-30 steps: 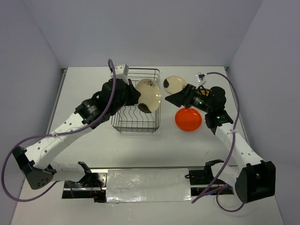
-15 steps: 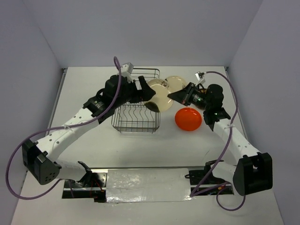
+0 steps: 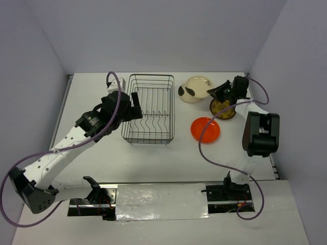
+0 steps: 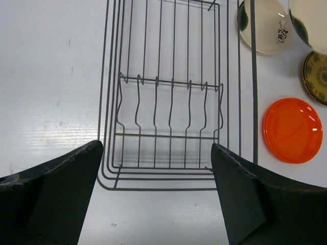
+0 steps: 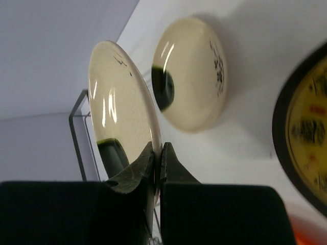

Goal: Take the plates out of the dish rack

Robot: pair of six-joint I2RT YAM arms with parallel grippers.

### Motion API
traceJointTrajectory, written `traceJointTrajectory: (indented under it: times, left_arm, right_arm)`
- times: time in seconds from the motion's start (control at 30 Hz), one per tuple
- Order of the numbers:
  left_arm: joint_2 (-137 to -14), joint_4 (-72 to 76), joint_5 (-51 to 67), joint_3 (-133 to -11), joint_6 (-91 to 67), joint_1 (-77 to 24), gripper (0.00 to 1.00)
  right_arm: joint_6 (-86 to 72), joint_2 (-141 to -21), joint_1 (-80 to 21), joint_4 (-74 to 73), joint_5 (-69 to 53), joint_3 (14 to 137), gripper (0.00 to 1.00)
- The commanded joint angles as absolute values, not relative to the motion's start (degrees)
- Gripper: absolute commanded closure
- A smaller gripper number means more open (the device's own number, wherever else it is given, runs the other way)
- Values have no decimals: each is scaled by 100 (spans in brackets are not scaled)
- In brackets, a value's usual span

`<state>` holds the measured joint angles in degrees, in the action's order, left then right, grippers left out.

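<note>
Right claw (image 5: 157,155) pinches a cream plate (image 5: 120,107) by its rim (left claw (image 4: 156,196) spread above the dish rack (image 4: 168,97))

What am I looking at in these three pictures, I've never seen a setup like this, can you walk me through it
These are two robot arms bolted to the near edge of a white table, each ending in a two-finger gripper. One picture comes from a fixed camera above and behind them. The other two come from small cameras on the wrists, so each shows its own dark fingers at the bottom.

On the table stands a dark wire dish rack, with no plates in it. To its right lie a cream plate with a dark blotch, a dark brown plate with a yellow pattern and an orange plate.

The right gripper pinches the rim of a second cream plate, holding it tilted above the table. The left gripper is open and holds nothing, hovering over the rack's left side.
</note>
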<state>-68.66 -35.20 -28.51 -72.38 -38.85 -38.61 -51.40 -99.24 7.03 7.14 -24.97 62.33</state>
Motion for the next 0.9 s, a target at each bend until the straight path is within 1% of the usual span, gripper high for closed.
traceJointTrajectory:
  times: [0.0, 0.03, 0.07, 0.13, 0.27, 0.33, 0.37, 0.4, 0.47, 0.5, 0.53, 0.6, 0.63, 0.67, 0.7, 0.73, 0.77, 0.8, 0.83, 0.87]
  left_arm:
    - [-6513, -3744, -2927, -7024, -3586, -3885, 1]
    - [-6356, -3762, -2735, -6935, -3586, -3885, 1]
    - [-6259, -3779, -2620, -6839, -3586, -3893, 0]
    - [-5970, -3779, -2392, -6558, -3577, -3929, 1]
    - [-5590, -4051, -2531, -6363, -3595, -3964, 1]
    - [-5450, -4192, -2558, -6354, -3560, -3964, 1]
    - [-5414, -4218, -2575, -6337, -3533, -3964, 1]
    - [-5397, -4254, -2593, -6337, -3516, -3973, 0]
    - [-5370, -4385, -2750, -6285, -3507, -3964, 1]
    - [-5370, -4447, -2821, -6275, -3542, -3964, 1]
    - [-5396, -4595, -2882, -6275, -3577, -3964, 0]
    - [-5414, -4710, -3057, -6293, -3691, -3964, 0]
    - [-5423, -4754, -3102, -6302, -3709, -3955, 1]
    - [-5440, -4755, -3163, -6328, -3726, -3955, 1]
    - [-5467, -4772, -3329, -6346, -3770, -3938, 0]
    - [-5554, -4799, -3435, -6363, -3779, -3929, 1]
    - [-5616, -4764, -3532, -6389, -3788, -3850, 0]
    - [-5695, -4755, -3620, -6407, -3788, -3771, 0]
    - [-5904, -4755, -3578, -6425, -3771, -3657, 0]
    - [-6011, -4755, -3412, -6521, -3744, -3508, 0]
  right_arm:
    - [-4957, -10650, 650, 590, -2540, 7381, 100]
    - [-4922, -11035, 633, 502, -2523, 7583, 100]
    - [-4861, -11196, 598, 327, -2488, 7916, 100]
    - [-4808, -11468, 571, 211, -2373, 8173, 98]
    - [-4528, -11891, 405, -201, -2286, 8692, 90]
    - [-4386, -11935, 255, -333, -2162, 8893, 77]
    - [-4273, -11988, 220, -508, -2188, 8973, 68]
    - [-4211, -12006, 133, -588, -2223, 9052, 52]
    - [-3851, -12067, 44, -1210, -2145, 9420, 41]
    - [-3658, -12111, -139, -1413, -2066, 9552, 32]
    - [-3474, -12146, -202, -2137, -1752, 9945, 31]
    - [-2999, -12199, -325, -2889, -1163, 10335, 20]
    - [-2910, -12095, -351, -3248, -595, 10310, 20]
    - [-2874, -11920, -360, -3269, -310, 10136, 19]
    - [-2848, -11700, -378, -3252, -29, 9916, 10]
    - [-2839, -11202, -395, -3217, 296, 9436, 9]
    - [-2787, -10962, -387, -3130, 656, 9222, 9]
    - [-2751, -10734, -395, -3103, 824, 9037, 3]
    - [-2603, -10366, -396, -3016, 896, 8765, 0]
    - [-2497, -10249, -404, -3049, 931, 8711, 0]
